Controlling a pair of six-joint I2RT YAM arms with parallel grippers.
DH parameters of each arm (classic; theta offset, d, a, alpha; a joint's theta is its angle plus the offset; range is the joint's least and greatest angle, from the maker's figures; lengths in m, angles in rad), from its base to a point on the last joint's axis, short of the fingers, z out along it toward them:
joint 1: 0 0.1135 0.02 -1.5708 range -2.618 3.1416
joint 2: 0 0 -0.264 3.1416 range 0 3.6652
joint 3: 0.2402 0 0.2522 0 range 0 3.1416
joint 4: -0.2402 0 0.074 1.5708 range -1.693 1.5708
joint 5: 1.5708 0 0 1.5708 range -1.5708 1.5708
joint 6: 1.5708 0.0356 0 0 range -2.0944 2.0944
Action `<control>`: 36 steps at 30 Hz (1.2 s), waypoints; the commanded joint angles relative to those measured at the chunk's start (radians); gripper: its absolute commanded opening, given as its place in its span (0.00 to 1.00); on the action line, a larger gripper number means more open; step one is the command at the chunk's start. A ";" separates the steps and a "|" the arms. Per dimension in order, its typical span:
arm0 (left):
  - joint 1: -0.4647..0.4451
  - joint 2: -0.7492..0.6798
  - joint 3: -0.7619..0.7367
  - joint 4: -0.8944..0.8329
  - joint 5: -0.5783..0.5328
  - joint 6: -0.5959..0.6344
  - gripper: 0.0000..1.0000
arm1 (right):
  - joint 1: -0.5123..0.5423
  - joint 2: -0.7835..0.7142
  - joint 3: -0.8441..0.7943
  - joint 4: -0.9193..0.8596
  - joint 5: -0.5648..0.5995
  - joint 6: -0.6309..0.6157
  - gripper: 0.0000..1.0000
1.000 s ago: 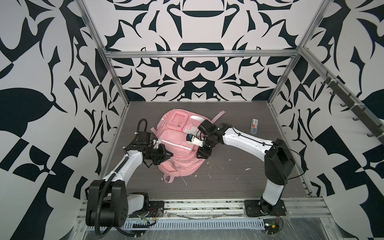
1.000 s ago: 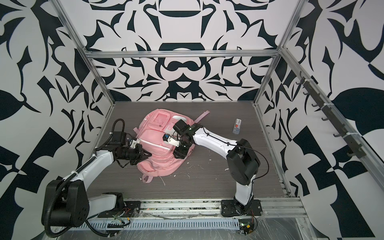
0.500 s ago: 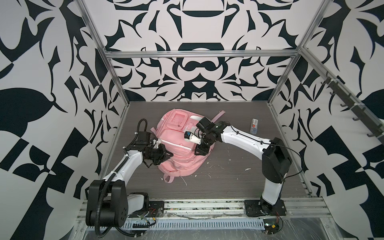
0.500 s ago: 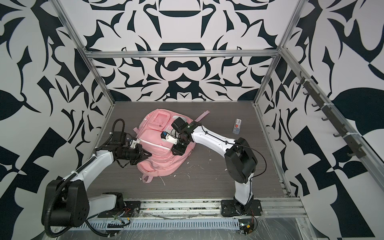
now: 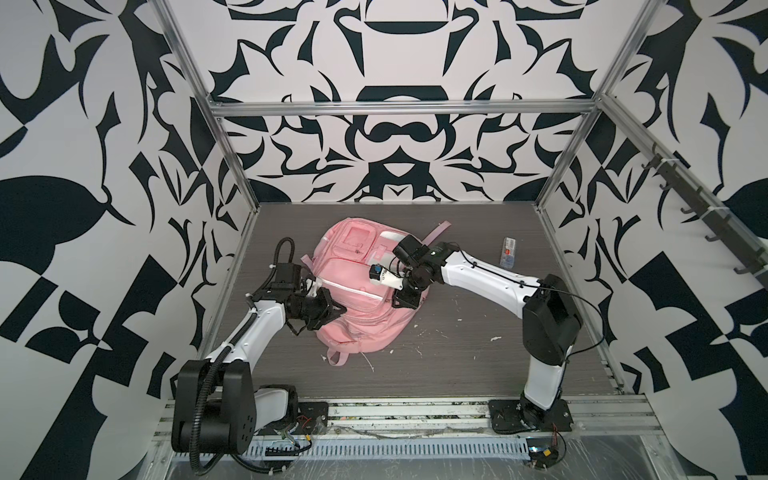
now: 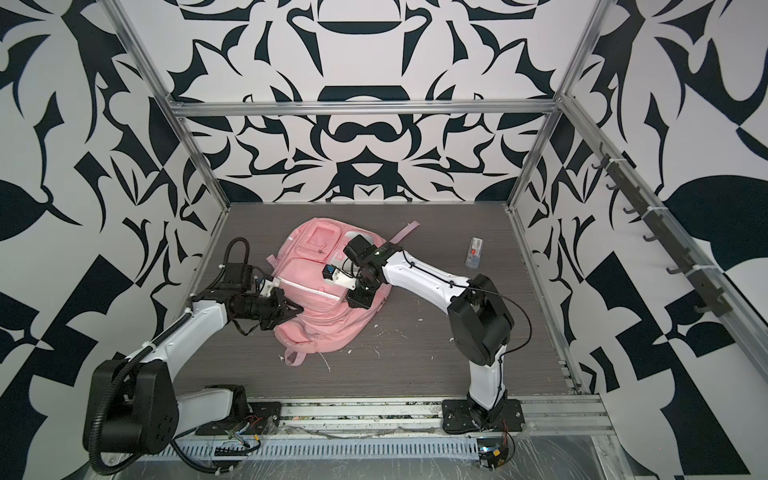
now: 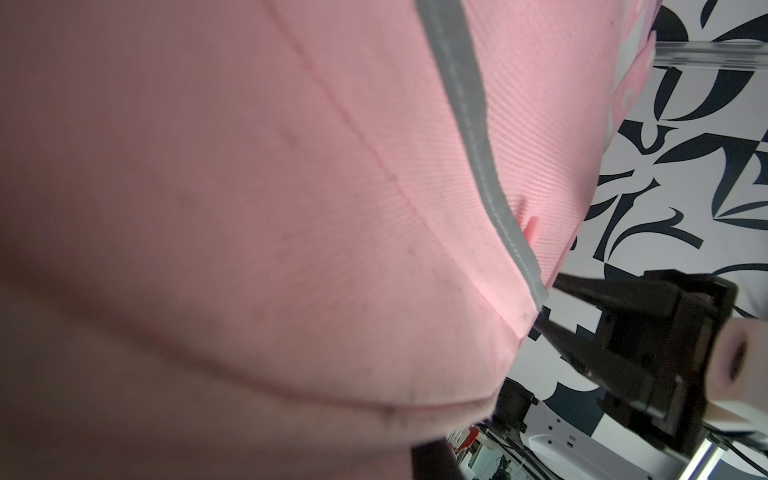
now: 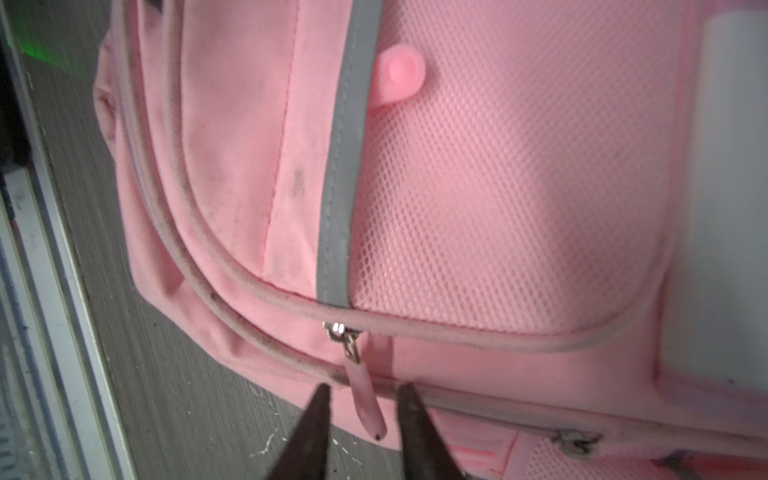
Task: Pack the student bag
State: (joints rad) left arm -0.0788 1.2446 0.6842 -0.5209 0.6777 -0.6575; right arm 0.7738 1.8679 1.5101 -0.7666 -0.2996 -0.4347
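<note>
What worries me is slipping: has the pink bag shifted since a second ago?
No. The student bag keeps its place: its loop lies equally far from the front rail.

Black-and-white leaf-patterned walls (image 5: 395, 166) were framed by aluminium rails (image 5: 399, 109). Just beside the fingers (image 8: 309, 436) of the right gripper (image 8: 360, 390), a dark grey wood-grain floor (image 8: 187, 395) was seen, flecked with white scraps (image 5: 494, 338). Well apart from those fingers, a rack of dark hooks (image 5: 706, 208) was fixed to a side wall.
</note>
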 commanded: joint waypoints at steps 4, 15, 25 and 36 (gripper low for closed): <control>0.002 -0.027 -0.001 -0.016 0.011 -0.001 0.00 | -0.004 0.002 0.001 -0.018 -0.011 -0.009 0.18; -0.003 -0.081 -0.011 0.014 -0.022 -0.042 0.00 | -0.004 -0.029 -0.037 -0.013 0.032 0.014 0.00; -0.108 -0.141 -0.051 0.192 -0.096 -0.251 0.00 | -0.005 -0.128 -0.159 0.062 -0.004 0.136 0.00; -0.193 -0.108 -0.097 0.333 -0.146 -0.367 0.00 | 0.088 -0.147 -0.232 0.182 -0.046 0.304 0.00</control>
State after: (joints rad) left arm -0.2638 1.1255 0.5846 -0.3000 0.5304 -0.9848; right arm 0.8375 1.7401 1.2881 -0.6216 -0.3073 -0.1841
